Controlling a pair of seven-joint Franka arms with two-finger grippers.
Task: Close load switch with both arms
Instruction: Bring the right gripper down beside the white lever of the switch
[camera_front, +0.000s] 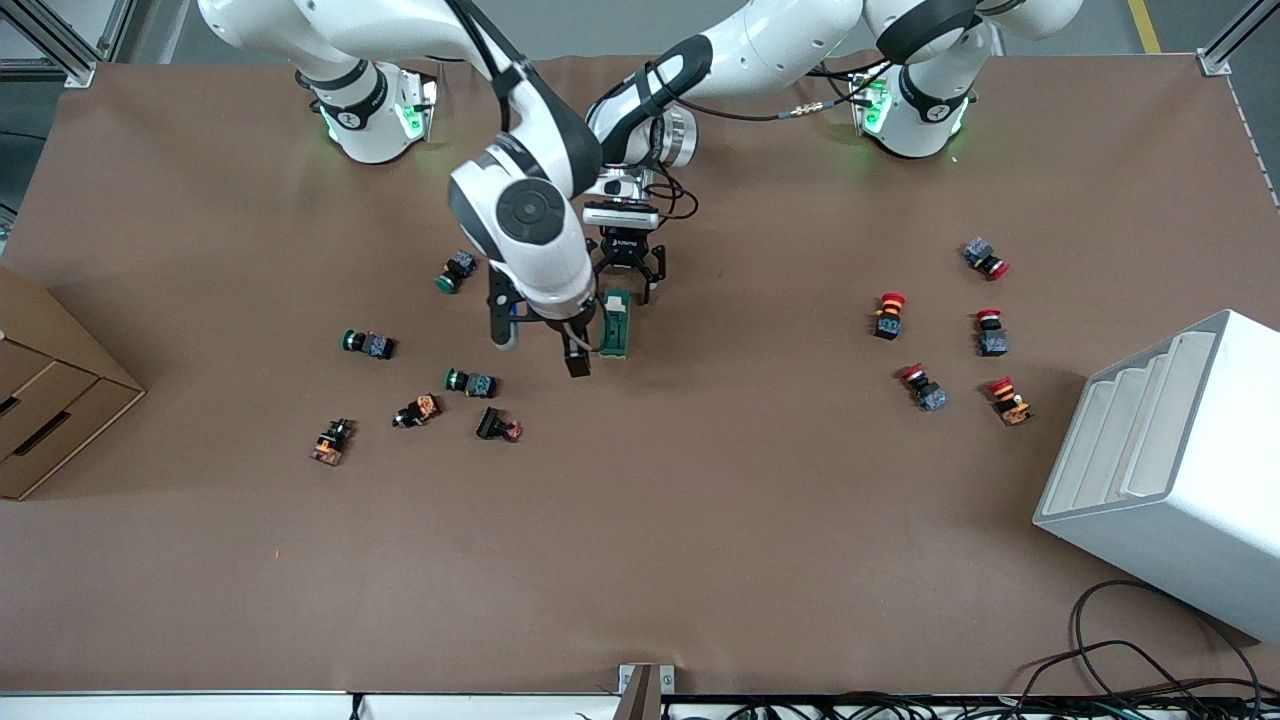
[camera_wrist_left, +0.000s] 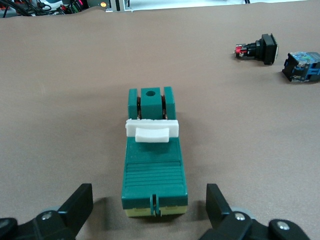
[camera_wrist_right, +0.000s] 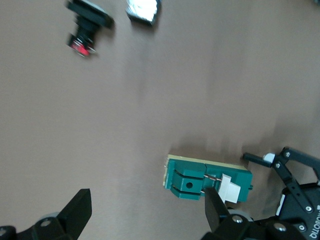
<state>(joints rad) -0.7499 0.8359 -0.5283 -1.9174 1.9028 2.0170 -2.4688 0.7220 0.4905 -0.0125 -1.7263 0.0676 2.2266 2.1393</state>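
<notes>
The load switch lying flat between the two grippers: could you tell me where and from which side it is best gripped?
Probably across the two long flat sides of the load switch, at the ribbed end away from the white lever. It lies flat, so come from above. The left gripper already straddles that end, open. The right gripper, also open, hangs beside the lever.

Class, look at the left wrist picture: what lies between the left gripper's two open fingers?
The load switch lies between the left gripper fingers, apart from both; the left wrist view shows it.

White jointed arms (camera_front: 520, 215), black bands, green-lit bases (camera_front: 375, 120), black pincers (camera_front: 628, 272)
</notes>
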